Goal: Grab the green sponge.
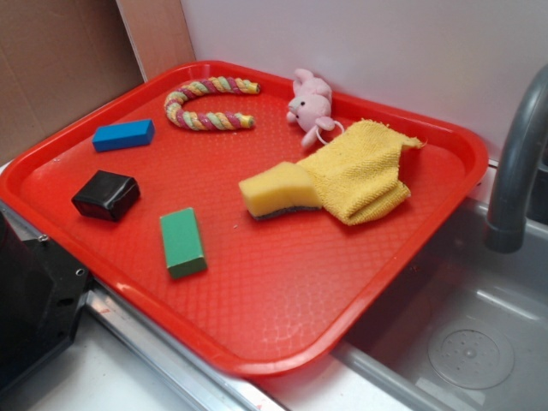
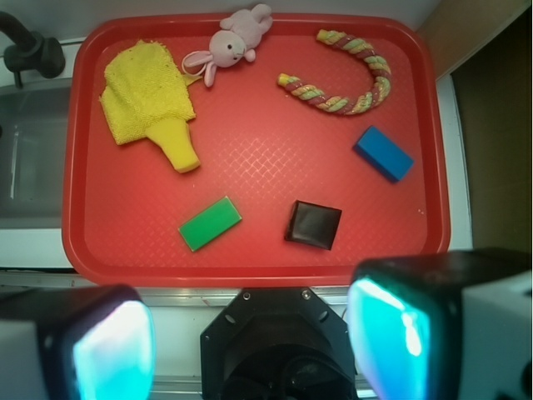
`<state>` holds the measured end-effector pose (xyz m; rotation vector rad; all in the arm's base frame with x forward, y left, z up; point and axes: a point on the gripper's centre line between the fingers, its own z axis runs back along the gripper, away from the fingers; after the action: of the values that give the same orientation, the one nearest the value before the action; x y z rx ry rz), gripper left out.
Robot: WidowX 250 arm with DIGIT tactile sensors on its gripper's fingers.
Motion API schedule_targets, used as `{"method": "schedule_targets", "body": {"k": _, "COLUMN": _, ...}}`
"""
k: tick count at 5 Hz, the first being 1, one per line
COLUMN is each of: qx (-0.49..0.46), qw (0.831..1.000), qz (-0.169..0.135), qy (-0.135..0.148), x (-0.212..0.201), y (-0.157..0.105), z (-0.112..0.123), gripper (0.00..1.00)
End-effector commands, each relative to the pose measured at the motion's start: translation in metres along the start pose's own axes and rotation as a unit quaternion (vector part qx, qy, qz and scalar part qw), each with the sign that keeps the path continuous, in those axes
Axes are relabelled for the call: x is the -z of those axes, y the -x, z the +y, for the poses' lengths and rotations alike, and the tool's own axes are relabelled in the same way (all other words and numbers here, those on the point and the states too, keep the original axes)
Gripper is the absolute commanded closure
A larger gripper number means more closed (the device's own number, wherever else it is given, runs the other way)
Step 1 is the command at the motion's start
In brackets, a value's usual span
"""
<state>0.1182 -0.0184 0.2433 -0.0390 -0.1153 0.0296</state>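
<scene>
The green sponge [image 1: 278,190] is a yellow foam piece with a thin dark layer along its underside. It lies near the middle of the red tray [image 1: 257,364], one end tucked under a yellow terry cloth [image 1: 364,171]. The wrist view shows the green sponge [image 2: 176,146] at upper left, poking out from the cloth [image 2: 146,92]. My gripper [image 2: 254,342] hangs high above the tray's near edge [image 2: 250,273], open, with nothing between its wide-apart glowing fingers [image 2: 112,354]. The gripper does not show in the exterior view.
Also on the tray: a solid green block [image 1: 182,242], a black box [image 1: 106,194], a blue block [image 1: 124,134], a striped rope toy [image 1: 208,104] and a pink plush bunny [image 1: 310,104]. A sink [image 1: 462,342] with a grey faucet [image 1: 518,163] lies to the right.
</scene>
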Motion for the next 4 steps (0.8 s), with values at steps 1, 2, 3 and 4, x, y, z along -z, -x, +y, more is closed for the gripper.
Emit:
{"method": "schedule_targets", "body": {"k": 1, "qx": 0.0, "qw": 1.0, "qz": 0.0, "qy": 0.0, "x": 0.0, "y": 0.0, "z": 0.0, "gripper": 0.0}}
{"method": "schedule_targets", "body": {"k": 2, "qx": 0.031, "qw": 0.999, "qz": -0.001, "qy": -0.025, "x": 0.053, "y": -0.019, "z": -0.017, "gripper": 0.0}}
{"method": "schedule_targets", "body": {"k": 3, "qx": 0.076, "qw": 0.997, "qz": -0.005, "qy": -0.018, "x": 0.077, "y": -0.037, "z": -0.031, "gripper": 0.0}}
{"method": "schedule_targets", "body": {"k": 4, "qx": 0.114, "qw": 0.993, "qz": -0.004, "qy": -0.02, "x": 0.115, "y": -0.064, "z": -0.049, "gripper": 0.0}}
